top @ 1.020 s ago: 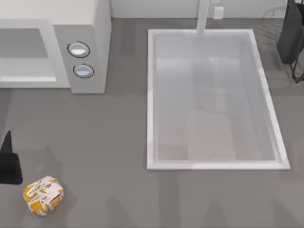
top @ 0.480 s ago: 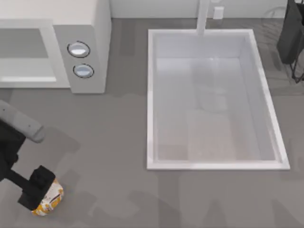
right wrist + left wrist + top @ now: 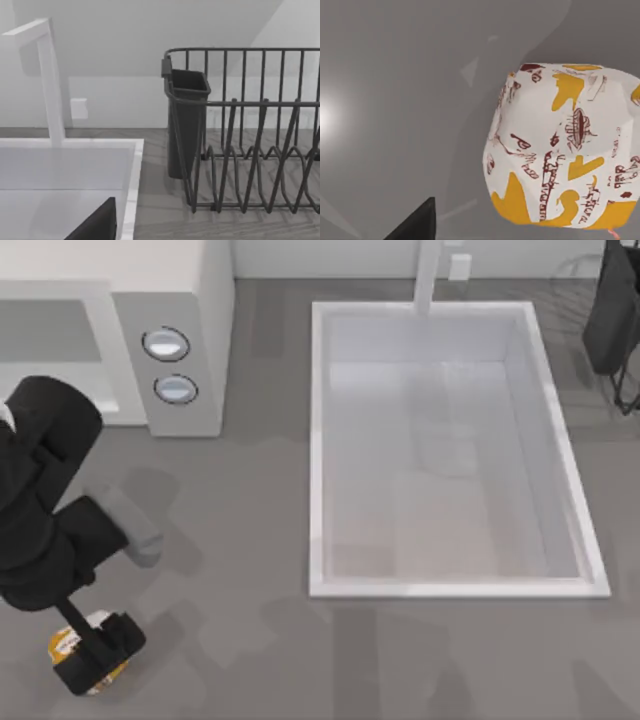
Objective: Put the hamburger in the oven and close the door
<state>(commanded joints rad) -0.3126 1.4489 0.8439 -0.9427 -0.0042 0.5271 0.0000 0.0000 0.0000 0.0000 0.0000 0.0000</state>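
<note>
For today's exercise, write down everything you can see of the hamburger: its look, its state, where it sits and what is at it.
The hamburger is a small rounded bundle in a white wrapper with orange-yellow patches and dark red print. It sits on the grey table at the top view's lower left corner, apart from the oven. The left hand is right over it, covering most of it from above; contact cannot be told.

The left arm covers most of the grey table (image 3: 230, 540) between the hamburger (image 3: 70, 645) under the left gripper (image 3: 95, 655) and the oven (image 3: 170, 300), while the sink (image 3: 315, 440) walls off the right.
</note>
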